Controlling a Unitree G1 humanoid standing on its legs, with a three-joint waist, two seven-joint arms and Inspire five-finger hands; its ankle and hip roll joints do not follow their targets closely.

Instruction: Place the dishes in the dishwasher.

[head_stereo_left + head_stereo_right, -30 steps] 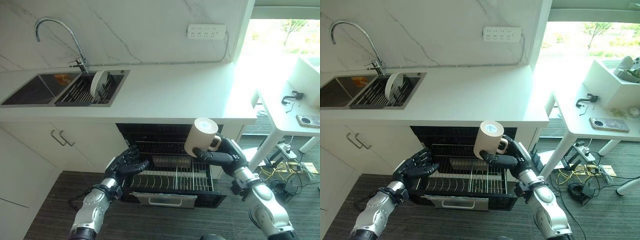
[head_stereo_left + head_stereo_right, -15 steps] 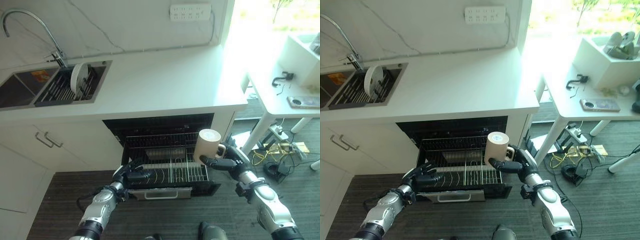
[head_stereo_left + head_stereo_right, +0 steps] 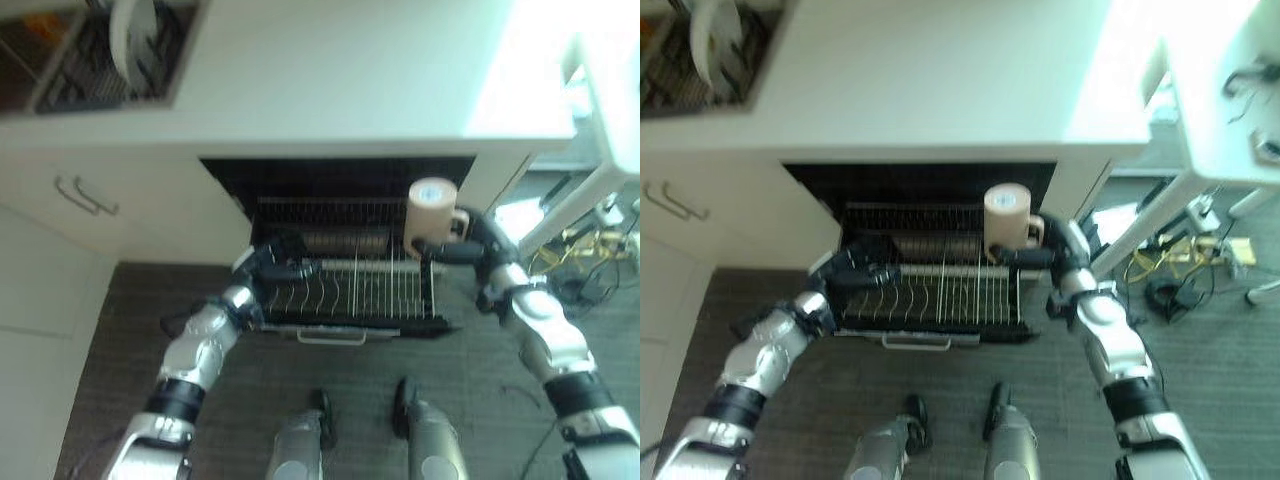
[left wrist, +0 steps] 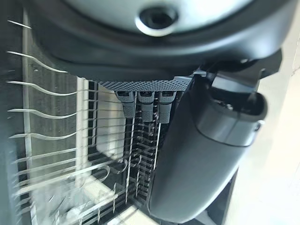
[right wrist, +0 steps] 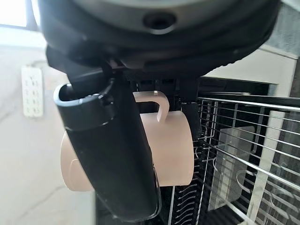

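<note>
A beige mug (image 3: 430, 210) hangs upside down above the back right corner of the pulled-out dishwasher rack (image 3: 350, 322). My right hand (image 3: 478, 240) is shut on it at the handle side. In the right wrist view the mug (image 5: 173, 145) lies past my thumb (image 5: 117, 154), its handle between my fingers. My left hand (image 3: 268, 265) sits at the rack's left edge with its fingers stretched over the wire tines. In the left wrist view that hand (image 4: 201, 154) holds nothing. A metal insert lies at the back of the rack.
The white counter (image 3: 330, 60) overhangs the dishwasher opening. A white plate (image 3: 128, 25) stands in the sink's rack at the far left. Cabinet handles (image 3: 80, 195) are to the left. A white table leg (image 3: 585, 195) and floor cables are to the right.
The camera has tipped down and the whole scene shifted. The mug has dropped closer to the rack's back right. My left hand has reached the rack's left edge.
</note>
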